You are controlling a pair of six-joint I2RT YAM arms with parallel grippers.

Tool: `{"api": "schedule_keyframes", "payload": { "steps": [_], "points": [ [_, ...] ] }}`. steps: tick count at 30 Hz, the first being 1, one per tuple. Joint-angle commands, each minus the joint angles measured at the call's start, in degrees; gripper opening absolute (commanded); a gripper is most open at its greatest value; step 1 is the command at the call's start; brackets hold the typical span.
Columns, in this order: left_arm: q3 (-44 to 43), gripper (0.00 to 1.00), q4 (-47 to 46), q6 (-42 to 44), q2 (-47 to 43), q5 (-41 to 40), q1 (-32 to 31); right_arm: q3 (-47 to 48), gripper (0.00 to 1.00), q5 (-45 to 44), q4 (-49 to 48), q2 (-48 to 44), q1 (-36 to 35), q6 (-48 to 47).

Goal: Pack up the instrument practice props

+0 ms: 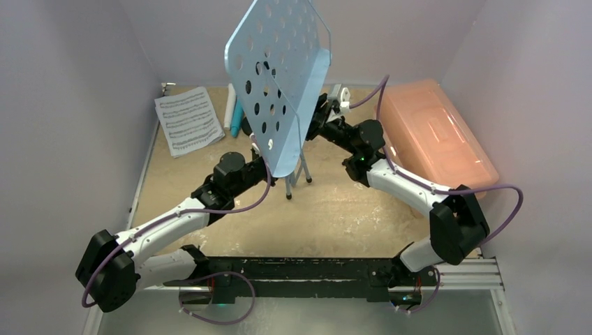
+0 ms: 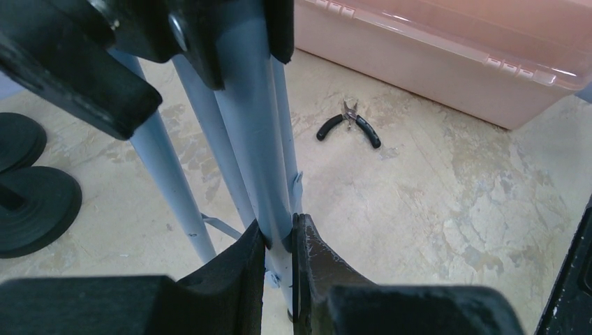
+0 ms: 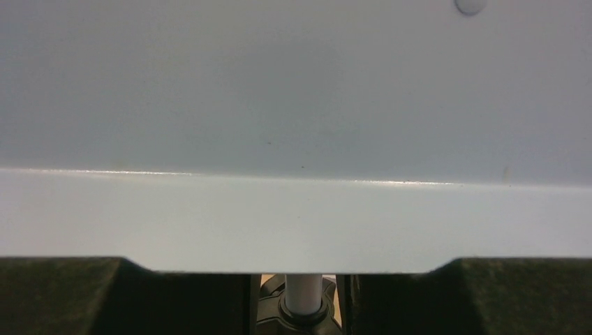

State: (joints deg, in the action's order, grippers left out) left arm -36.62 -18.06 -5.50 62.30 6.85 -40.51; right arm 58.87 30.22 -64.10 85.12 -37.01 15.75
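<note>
- The left hand (image 2: 279, 236) is closed narrow on the gathered legs of the light-blue music rack (image 1: 279, 77)
- The right hand (image 1: 321, 113) is at the rack's tray; it is partly open; I cannot tell whether it is closing
- The rack is upright, mid-bench (image 1: 363, 209)

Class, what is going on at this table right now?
The left gripper is clamped on the legs of the light-blue music rack mid-table. The right gripper is at the rack's lower ledge, partly open; whether it is closing is unclear. The sheet music and toy microphones lie at the far edge, not yet packed; the pink box has its lid on.
</note>
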Motion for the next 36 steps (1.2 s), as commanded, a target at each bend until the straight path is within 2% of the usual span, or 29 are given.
{"api": "schedule_keyframes", "payload": {
  "steps": [1,6,9,10,15,20,27,31,36],
  "points": [
    [-5.0,0.0,-8.47,2.79,-0.62,5.73,-0.77,1.46,0.38,2.2,-7.2,-0.68,-0.91,2.06],
    [-5.19,0.01,-7.7,2.6,-0.72,4.53,-0.77,-0.47,0.2,2.59,-9.05,-0.76,-0.87,3.05],
    [-5.19,0.04,-5.46,2.25,-1.99,1.88,-0.79,-2.35,0.03,1.62,-9.78,-1.82,-0.87,2.82],
    [-5.03,0.08,-4.88,1.98,-2.54,0.49,-0.78,-2.96,0.0,1.27,-9.8,-2.14,-0.87,2.62],
    [-3.19,0.27,-3.31,-0.24,-6.19,-3.77,-0.72,-5.02,0.0,0.36,-10.48,-3.72,-0.9,2.53],
    [-2.71,0.42,0.28,-1.43,-9.57,-6.2,-0.72,-6.67,0.0,-0.89,-11.68,-4.93,-0.87,3.1],
    [-0.57,0.73,1.28,-4.02,-12.09,-7.13,-0.74,-8.83,0.0,-1.98,-13.16,-5.39,-0.87,4.46],
    [0.73,0.82,0.65,-5.49,-12.42,-5.22,-0.75,-9.13,0.0,-2.09,-13.3,-5.38,-0.89,4.95],
    [2.78,0.84,-2.5,-6.58,-11.4,-5.88,-0.79,-9.29,0.0,-1.93,-14.31,-4.98,-0.92,6.44]
  ]
}}
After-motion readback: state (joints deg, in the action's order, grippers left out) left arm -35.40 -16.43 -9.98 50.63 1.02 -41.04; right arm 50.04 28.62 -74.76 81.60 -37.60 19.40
